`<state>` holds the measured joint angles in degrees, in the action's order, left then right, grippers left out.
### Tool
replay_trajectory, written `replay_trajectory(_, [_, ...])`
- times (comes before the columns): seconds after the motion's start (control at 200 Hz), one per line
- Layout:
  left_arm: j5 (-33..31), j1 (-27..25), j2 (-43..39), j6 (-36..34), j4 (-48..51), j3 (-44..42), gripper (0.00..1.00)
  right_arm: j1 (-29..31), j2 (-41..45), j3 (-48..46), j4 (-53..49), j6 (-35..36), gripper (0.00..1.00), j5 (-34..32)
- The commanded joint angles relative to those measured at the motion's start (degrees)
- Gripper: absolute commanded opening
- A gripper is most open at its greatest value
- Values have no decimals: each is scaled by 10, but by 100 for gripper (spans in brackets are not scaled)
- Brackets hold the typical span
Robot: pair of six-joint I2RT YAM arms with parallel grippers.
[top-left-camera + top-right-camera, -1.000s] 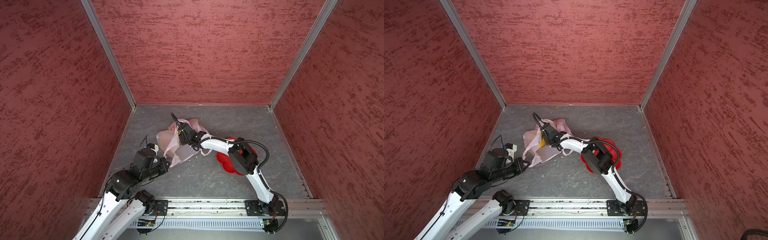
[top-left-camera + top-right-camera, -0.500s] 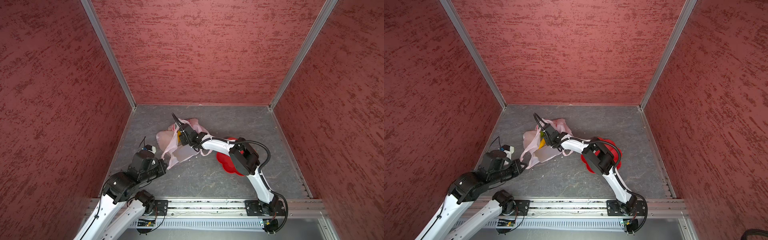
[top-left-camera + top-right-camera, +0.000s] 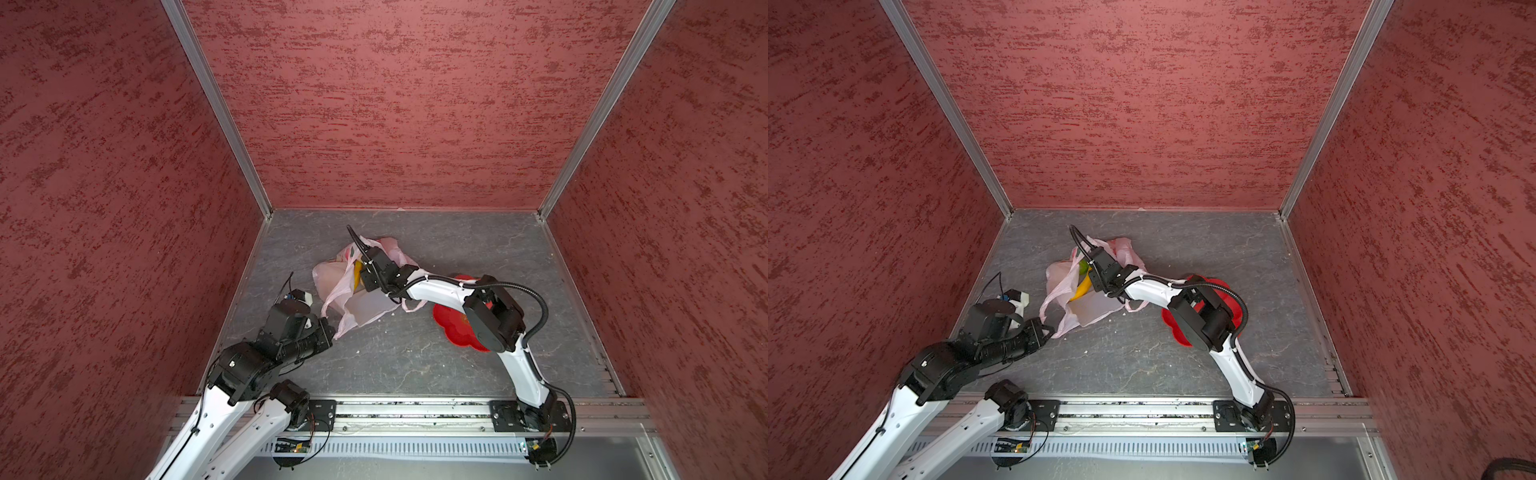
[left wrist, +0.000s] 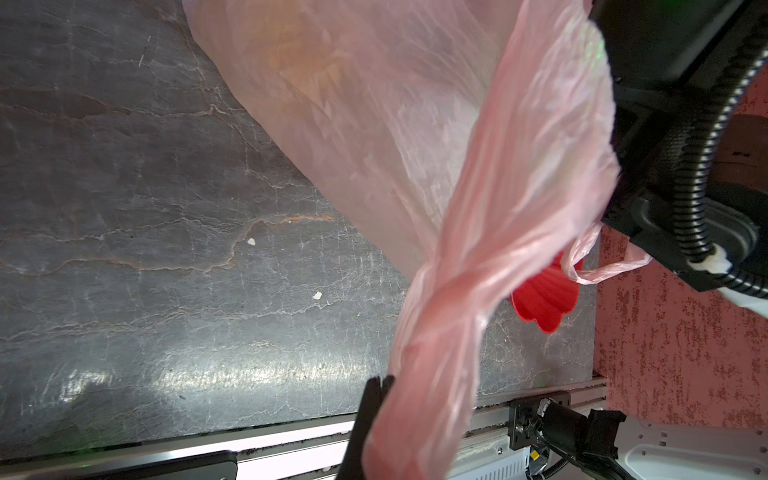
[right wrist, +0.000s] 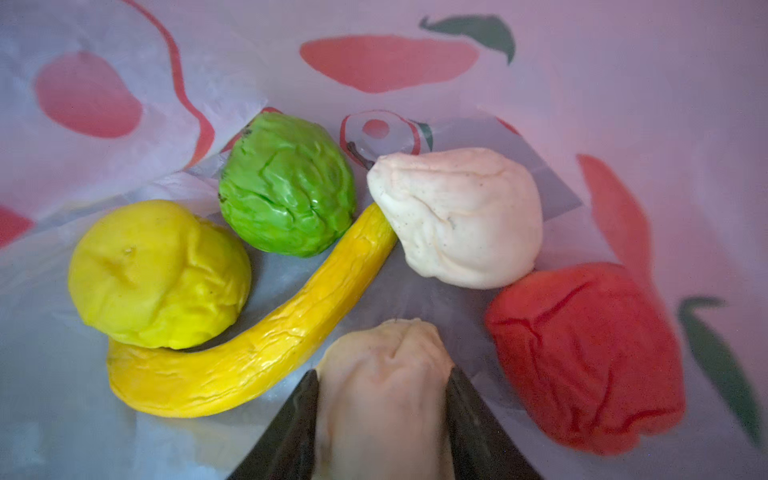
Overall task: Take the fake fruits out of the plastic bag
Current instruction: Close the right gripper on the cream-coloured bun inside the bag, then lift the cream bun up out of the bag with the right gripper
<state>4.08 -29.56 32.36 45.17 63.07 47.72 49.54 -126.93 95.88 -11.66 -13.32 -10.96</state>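
Note:
The pale pink plastic bag point(image 3: 368, 309) lies open on the grey floor in both top views. My left gripper point(image 4: 380, 380) is shut on one stretched loop handle point(image 3: 1054, 320) at the bag's near left. My right gripper point(image 5: 382, 374) reaches inside the bag point(image 3: 1094, 309). Its two fingers press against both sides of a beige lumpy fake fruit point(image 5: 386, 407). Around it lie a yellow banana point(image 5: 266, 345), a green ball point(image 5: 286, 183), a yellow round fruit point(image 5: 158, 274), another beige fruit point(image 5: 461, 216) and a red one point(image 5: 582, 353).
A red flower-shaped dish point(image 3: 453, 328) sits on the floor to the right of the bag, partly under my right arm. Red textured walls point(image 3: 395, 104) close in the back and both sides. A metal rail point(image 3: 415, 409) runs along the front edge.
Both arms stay almost where they were. The left gripper keeps the handle taut and the right gripper stays inside the bag.

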Motion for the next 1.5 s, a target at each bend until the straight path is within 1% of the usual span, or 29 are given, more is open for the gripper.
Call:
replay_trajectory(0.0, [0,3,5,-6,-17,-6,3,-1,35,-19,23,2,29,30])
replay_trajectory(0.255, [0,2,41,-21,-71,12,3,13,78,-36,14,18,28,50])
replay_trajectory(0.566, [-14,6,80,-52,-113,51,3,34,140,-85,14,19,28,71])
replay_trajectory(0.802, [-14,35,100,-90,-117,95,3,39,162,-93,-3,26,28,79])
replay_trajectory(0.952, [-4,57,116,-110,-112,113,3,42,183,-94,-19,29,27,86])
replay_trajectory(1.287, [22,83,119,-117,-121,89,3,45,261,-116,-32,25,27,85])
replay_trajectory(1.393, [29,83,116,-115,-123,84,2,45,255,-110,-40,30,27,82])
replay_trajectory(1.493, [27,83,101,-112,-104,81,2,45,240,-110,-42,31,27,86])
